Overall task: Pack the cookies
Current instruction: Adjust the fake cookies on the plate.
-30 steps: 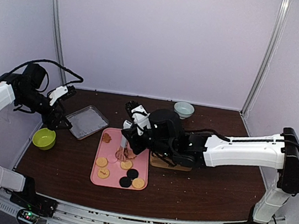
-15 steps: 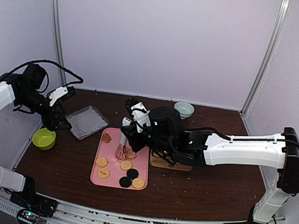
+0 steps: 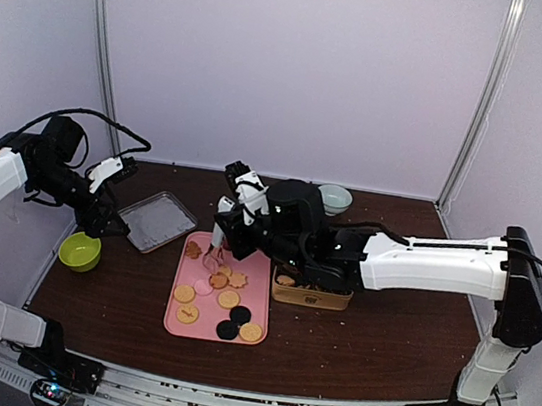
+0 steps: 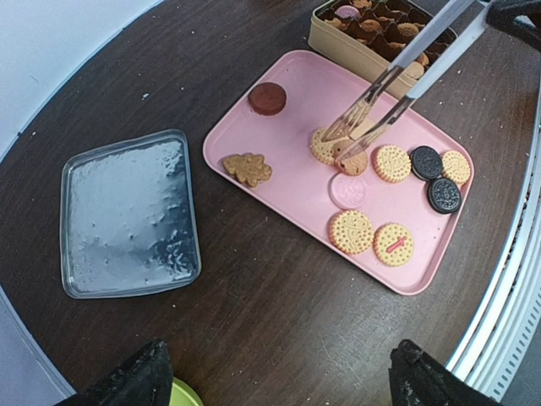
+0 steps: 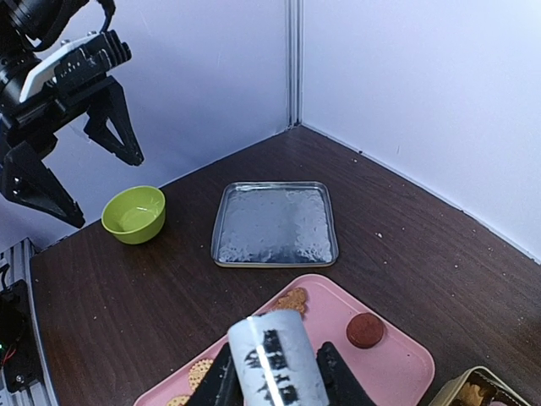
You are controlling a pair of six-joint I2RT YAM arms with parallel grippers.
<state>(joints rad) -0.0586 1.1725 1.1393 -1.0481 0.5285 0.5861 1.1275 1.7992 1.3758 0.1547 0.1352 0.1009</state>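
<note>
Right gripper [image 3: 238, 201] is clamped tight on the handle end of a pair of metal tongs [image 4: 404, 69], reaching in over the middle of the desk [image 3: 383, 340]. The tongs slant down to the pink tray [image 4: 287, 190], and their tips sit right at a couple of tan cookies [image 4: 392, 163] near the tray's middle. Honestly can't tell if they're actually pinching one or just touching.

The rest of the cookies lie flat on that tray:
- a dark red round one [image 4: 267, 97] at one corner
- a brown leaf-shaped one [image 4: 247, 168] near the edge facing the lid
- a pink one [image 4: 349, 189] in the middle
- a few tan rounds
- two black ones [image 4: 426, 162] toward the near right corner

More cookies are already in the gold tin [image 4: 338, 46], which sits just beside the tray's right edge.

Left gripper [image 4: 270, 385] has its jaws spread wide with nothing in them, hanging over the left side of the desk near a green bowl [image 3: 80, 250] at the left edge. A silvery lid [image 4: 127, 211] lies flat between that bowl and the tray. There's a pale bowl [image 3: 332, 199] by the far edge too.
</note>
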